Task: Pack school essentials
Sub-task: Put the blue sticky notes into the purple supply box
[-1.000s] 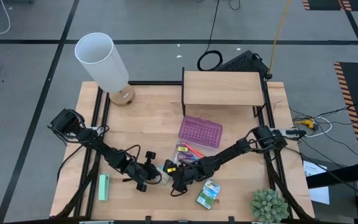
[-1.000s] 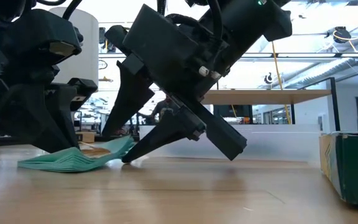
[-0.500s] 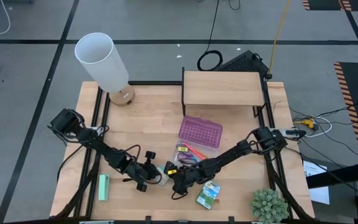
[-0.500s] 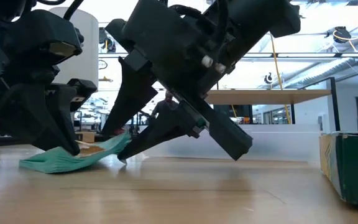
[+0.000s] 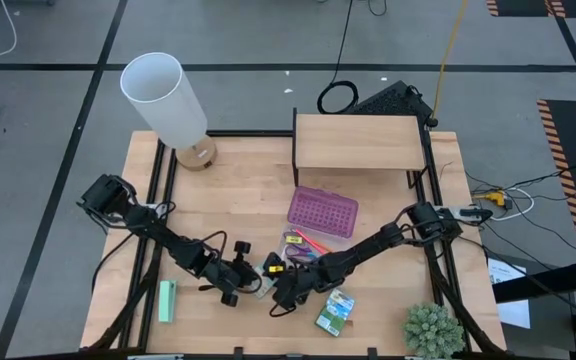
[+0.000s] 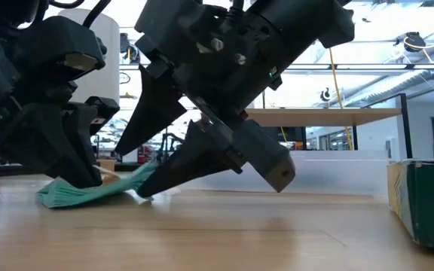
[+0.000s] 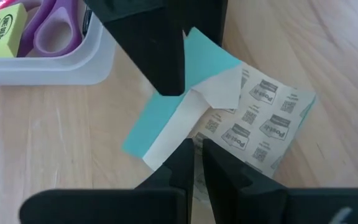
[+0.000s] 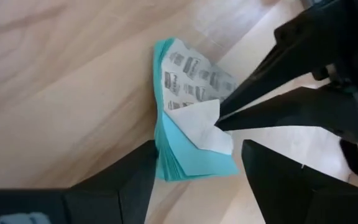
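Your teal sticky-note pad [image 8: 188, 140] lies fanned on the worktop [image 5: 238, 200] beside the clear case [image 7: 48, 65]. The left end effector [image 7: 193, 155] pinches its backing sheet; the right end effector [image 8: 194, 168] straddles it, spread. You're mid-pickup: next, lift cleanly toward the case

Teal sticky-note pad [image 7: 185, 93] with printed white backing.

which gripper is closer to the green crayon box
Right. The right gripper sits just beside the crayon box, toward the table's middle, working at the teal sticky-note pad. The left gripper is on the pad's far side, farther from the box.
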{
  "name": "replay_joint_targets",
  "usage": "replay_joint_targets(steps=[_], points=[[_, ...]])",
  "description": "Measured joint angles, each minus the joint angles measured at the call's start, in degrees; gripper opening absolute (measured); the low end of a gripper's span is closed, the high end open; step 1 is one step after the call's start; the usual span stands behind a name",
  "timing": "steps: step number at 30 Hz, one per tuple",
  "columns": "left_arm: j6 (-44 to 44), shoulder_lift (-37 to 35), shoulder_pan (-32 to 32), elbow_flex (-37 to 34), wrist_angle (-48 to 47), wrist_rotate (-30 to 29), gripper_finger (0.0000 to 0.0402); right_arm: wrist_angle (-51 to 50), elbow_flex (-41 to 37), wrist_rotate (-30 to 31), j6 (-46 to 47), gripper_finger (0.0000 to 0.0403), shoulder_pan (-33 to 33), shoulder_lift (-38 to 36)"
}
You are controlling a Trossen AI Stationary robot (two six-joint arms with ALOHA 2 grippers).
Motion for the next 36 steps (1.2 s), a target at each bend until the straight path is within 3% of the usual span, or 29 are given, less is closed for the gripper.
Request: replay_joint_targets(steps=[25, 36], points=[[0.09, 0.0, 0.04, 0.0, -0.98, -0.37, 0.0035, -0.39, 0.07, 1.15, -1.87, 0.0219, -1.19, -3.63], [0.08, 0.04, 0.04, 0.0, -0.86, -0.37, 0.0035, -7.53, 0.07, -7.41, 5.8, 0.0219, -1.19, -3.58]])
